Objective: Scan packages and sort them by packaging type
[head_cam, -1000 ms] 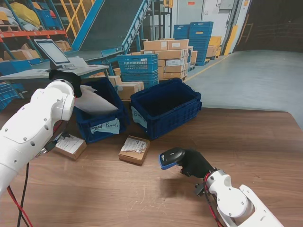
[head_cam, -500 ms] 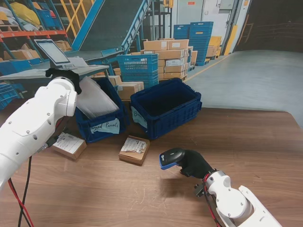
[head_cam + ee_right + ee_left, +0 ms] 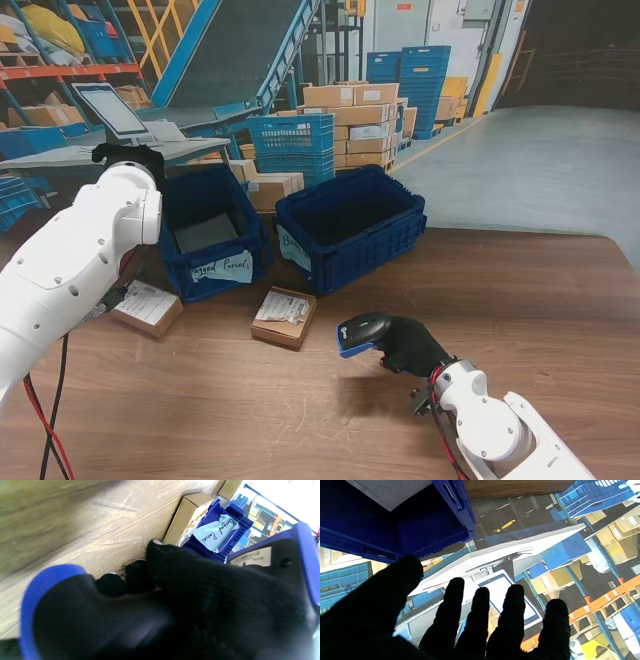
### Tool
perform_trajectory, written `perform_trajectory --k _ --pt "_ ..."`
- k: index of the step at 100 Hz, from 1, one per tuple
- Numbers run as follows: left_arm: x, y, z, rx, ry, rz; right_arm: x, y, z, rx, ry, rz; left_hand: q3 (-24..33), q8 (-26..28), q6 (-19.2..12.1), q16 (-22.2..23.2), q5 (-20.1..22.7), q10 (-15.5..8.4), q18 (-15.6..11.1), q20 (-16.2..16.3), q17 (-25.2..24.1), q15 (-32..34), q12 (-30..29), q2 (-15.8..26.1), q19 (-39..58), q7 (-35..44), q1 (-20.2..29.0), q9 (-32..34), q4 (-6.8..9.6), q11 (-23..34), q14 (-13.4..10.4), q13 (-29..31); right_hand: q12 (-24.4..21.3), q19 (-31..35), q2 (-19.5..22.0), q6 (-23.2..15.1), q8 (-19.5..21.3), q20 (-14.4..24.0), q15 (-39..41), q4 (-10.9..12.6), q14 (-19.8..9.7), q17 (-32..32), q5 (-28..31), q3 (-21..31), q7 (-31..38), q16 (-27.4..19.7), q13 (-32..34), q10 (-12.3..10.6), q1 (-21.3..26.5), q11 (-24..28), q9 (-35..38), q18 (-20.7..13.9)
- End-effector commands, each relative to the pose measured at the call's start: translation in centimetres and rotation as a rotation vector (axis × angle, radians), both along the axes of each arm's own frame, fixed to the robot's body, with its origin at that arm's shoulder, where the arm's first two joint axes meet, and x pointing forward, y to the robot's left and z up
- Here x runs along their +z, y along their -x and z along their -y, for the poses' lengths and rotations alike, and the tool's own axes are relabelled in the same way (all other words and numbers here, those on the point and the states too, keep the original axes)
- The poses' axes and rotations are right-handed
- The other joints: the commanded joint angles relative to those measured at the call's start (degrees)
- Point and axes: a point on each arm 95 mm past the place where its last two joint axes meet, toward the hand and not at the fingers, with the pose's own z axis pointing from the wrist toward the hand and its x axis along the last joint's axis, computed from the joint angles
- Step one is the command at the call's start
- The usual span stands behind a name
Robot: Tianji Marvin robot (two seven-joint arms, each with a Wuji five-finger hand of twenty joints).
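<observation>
A grey bagged parcel (image 3: 205, 232) lies flat inside the left blue bin (image 3: 222, 268), which is labelled "Bagged Parcels". My left hand (image 3: 128, 155) hovers over that bin's far left corner. In the left wrist view the left hand (image 3: 470, 620) is open with fingers spread and nothing in it, and the parcel (image 3: 390, 490) shows on the bin floor. Two labelled cardboard boxes (image 3: 283, 316) (image 3: 147, 306) sit on the table in front of the bins. My right hand (image 3: 412, 346) is shut on a black and blue barcode scanner (image 3: 362, 333), held low over the table and aimed toward the boxes.
A second, larger blue bin (image 3: 352, 258) stands to the right of the first; its inside is dark. The wooden table (image 3: 520, 300) stretches to the right. A tablet on a stand (image 3: 110, 108) and stacked crates and cartons stand behind the table.
The grey bagged parcel left my left hand and dropped from above the left bin onto its floor. The left hand drew back slightly. The right hand and scanner stayed put.
</observation>
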Motion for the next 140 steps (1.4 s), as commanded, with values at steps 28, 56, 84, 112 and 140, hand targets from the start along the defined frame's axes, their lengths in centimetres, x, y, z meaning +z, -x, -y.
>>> perform_trajectory --k 28,56,84,112,140 --pt "-0.8 1.8 0.9 -0.001 0.121 -0.042 0.2 0.3 -0.5 0.008 0.0 0.008 -2.98 -0.73 1.76 -1.61 0.08 2.54 -0.38 -1.12 -0.36 -2.71 -1.4 2.89 -1.58 -2.11 -1.4 -2.62 1.2 -2.05 2.38 -2.49 0.59 3.35 3.55 -2.12 1.31 1.75 0.93 0.03 1.48 0.65 2.61 7.03 4.65 0.11 1.12 -0.04 5.4 -0.38 0.65 -2.85" --pt "-0.7 4.2 1.8 0.011 0.353 0.0 0.8 0.5 -0.3 -0.005 0.007 0.023 -4.42 -1.02 2.76 -2.8 0.54 3.29 -0.47 -1.62 -0.74 -3.48 -2.18 3.78 -2.71 -3.5 -1.44 -2.98 1.13 -3.17 2.87 -3.75 0.64 3.34 3.51 -2.12 1.32 1.78 0.97 0.03 1.46 0.65 2.61 7.08 4.64 0.13 1.1 -0.06 5.39 -0.38 0.67 -2.8" --pt "0.2 7.5 3.3 -0.048 0.517 0.106 1.4 0.8 -0.3 -0.015 0.01 0.041 -5.28 -0.87 3.81 -6.35 0.86 3.49 -1.02 -2.33 -0.65 -5.48 -3.6 4.48 -4.05 -4.61 -0.74 -2.19 1.41 -4.72 4.62 -5.34 0.65 3.31 3.46 -2.12 1.33 1.8 0.93 0.05 1.35 0.66 2.62 7.17 4.63 0.08 1.15 0.0 5.35 -0.42 0.77 -2.84" --pt "0.1 11.8 5.2 -0.199 0.633 0.206 1.9 1.1 -0.1 -0.027 0.019 0.05 -7.11 -2.2 5.24 -9.16 0.49 4.36 -1.38 -4.16 -0.11 -5.84 -4.13 6.53 -5.4 -7.57 -1.36 -0.9 1.62 -4.15 4.6 -7.04 0.74 3.29 3.54 -2.12 1.34 1.82 1.04 0.02 1.47 0.71 2.62 7.13 4.63 0.21 1.19 0.04 5.4 -0.42 0.73 -2.75" --pt "-1.9 15.1 6.5 -0.35 0.721 0.261 2.5 1.2 0.0 -0.044 0.022 0.062 -10.18 -3.21 6.28 -10.47 -2.2 4.62 -1.71 -4.97 -0.92 -6.21 -5.27 8.52 -5.74 -10.31 -3.23 -5.24 1.66 -6.17 4.07 -9.19 0.83 3.29 3.51 -2.12 1.34 1.85 1.09 0.05 1.45 0.75 2.62 7.2 4.63 0.29 1.25 0.04 5.38 -0.45 0.74 -2.74"
